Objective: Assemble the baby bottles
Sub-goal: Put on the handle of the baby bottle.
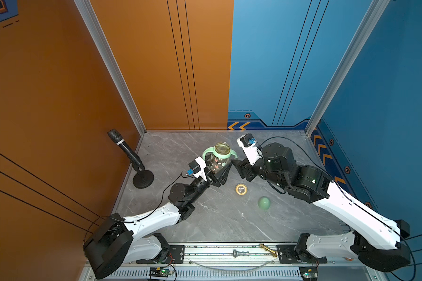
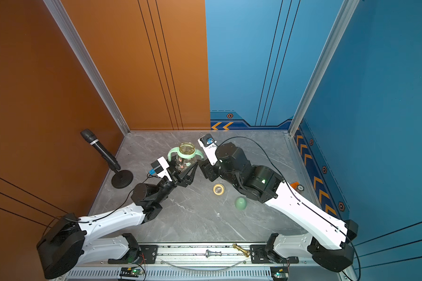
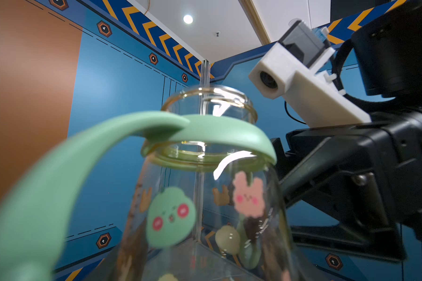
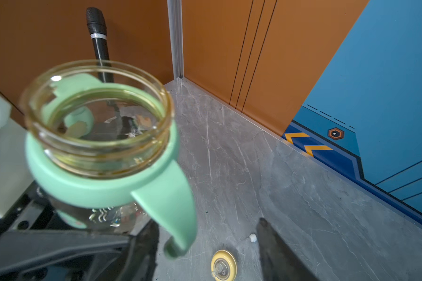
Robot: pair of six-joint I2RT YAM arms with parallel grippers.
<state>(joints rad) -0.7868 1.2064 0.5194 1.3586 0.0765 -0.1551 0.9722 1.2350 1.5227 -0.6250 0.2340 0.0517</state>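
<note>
Bottle (image 1: 219, 158) is held at 12 o'clock from the middle of the table (image 1: 217, 223) in both top views, mouth open and uppermost, leaning slightly toward the rear wall. Printed figures show on its clear wall in the left wrist view (image 3: 205, 194). Mint-green ring (image 1: 225, 155) is seated around the neck below the glass lip, one handle at 9 o'clock and one at 3 o'clock of the mouth; the right wrist view confirms the fit (image 4: 107, 189).

Left gripper (image 1: 216, 170) comes in from 7 o'clock and is clamped on the bottle's lower body. The base is well clear of the table.

Right gripper (image 1: 234, 165) stands at 3 o'clock of the bottle, just beside the nearer handle. In its wrist view (image 4: 205, 233) the two fingers (image 4: 268, 238) stand well apart with nothing gripped; the handle tip hangs between them, contact not determinable.

Pale yellow collar (image 1: 241, 189) lies flat on the table at 5 o'clock of the bottle, apart from both arms. Dome cap (image 1: 264, 203) lies at 4 o'clock of the collar, near it but not touching. Microphone (image 1: 126, 148) stands at the table's 9 o'clock edge.
</note>
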